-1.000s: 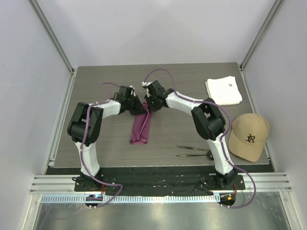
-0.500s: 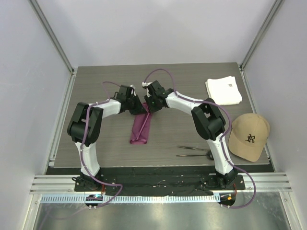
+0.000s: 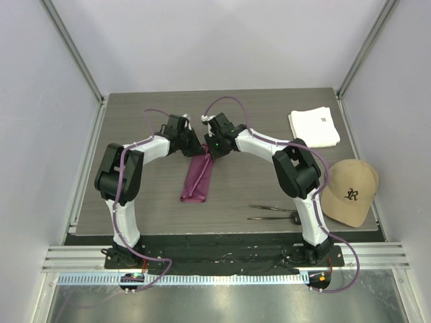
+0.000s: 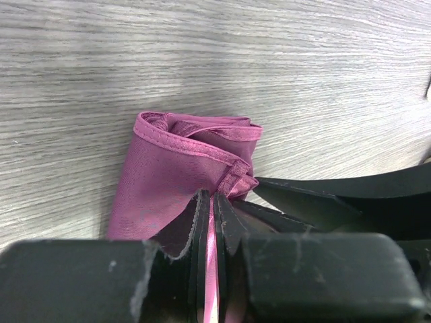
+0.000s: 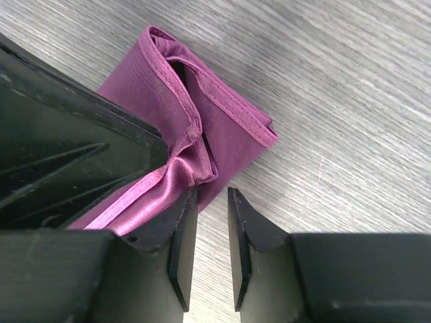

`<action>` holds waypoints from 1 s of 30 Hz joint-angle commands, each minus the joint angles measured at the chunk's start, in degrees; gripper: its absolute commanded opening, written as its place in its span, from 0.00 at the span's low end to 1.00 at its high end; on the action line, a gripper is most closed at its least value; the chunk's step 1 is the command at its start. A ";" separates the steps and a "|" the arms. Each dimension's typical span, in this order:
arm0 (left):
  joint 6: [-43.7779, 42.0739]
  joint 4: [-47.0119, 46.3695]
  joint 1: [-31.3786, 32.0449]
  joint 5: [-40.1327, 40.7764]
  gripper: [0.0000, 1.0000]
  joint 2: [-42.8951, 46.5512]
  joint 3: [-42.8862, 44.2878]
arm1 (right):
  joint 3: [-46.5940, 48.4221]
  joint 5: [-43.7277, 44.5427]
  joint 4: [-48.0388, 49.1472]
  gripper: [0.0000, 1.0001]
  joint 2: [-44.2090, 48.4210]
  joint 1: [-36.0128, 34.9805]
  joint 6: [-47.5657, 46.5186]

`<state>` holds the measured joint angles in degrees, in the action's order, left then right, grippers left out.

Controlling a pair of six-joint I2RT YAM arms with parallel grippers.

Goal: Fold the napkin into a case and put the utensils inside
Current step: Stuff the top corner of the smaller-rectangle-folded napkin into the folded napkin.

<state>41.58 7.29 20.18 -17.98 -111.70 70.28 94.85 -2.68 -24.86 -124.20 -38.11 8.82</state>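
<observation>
Napkin (image 3: 197, 179) lay on the counter (image 3: 151, 202) as a narrow strip, running from its far end back toward the near edge. Left end effector (image 4: 212, 202) was pinched on that far end. Right end effector (image 5: 212, 195) sat just beside it, slightly parted and empty.

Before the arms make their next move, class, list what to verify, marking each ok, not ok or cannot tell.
1. Left gripper shut on the napkin: ok.
2. Right gripper with jaws apart, nothing between them: ok.
3. Napkin folded into a long narrow strip: ok.
4. Strip's mouth open enough for the utensils: cannot tell.
5. Utensils inside the napkin: not ok; they lie apart from it.
</observation>
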 commanded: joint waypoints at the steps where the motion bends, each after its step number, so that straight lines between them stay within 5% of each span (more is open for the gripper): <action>1: -1.15 0.80 0.03 0.31 0.10 -0.01 1.88 | -0.54 -1.71 0.69 0.28 3.62 0.93 -0.38; 17: 0.07 -2.27 0.38 -2.50 0.09 -3.78 3.46 | 1.48 -3.12 2.10 0.04 2.56 1.19 1.64; 30: -2.73 1.06 0.73 2.85 0.02 -5.99 0.73 | -1.76 1.71 5.88 0.01 6.95 2.25 5.94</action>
<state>41.45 5.76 20.73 -19.00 -116.14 72.34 93.95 -3.20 -23.20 -123.74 -36.58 12.51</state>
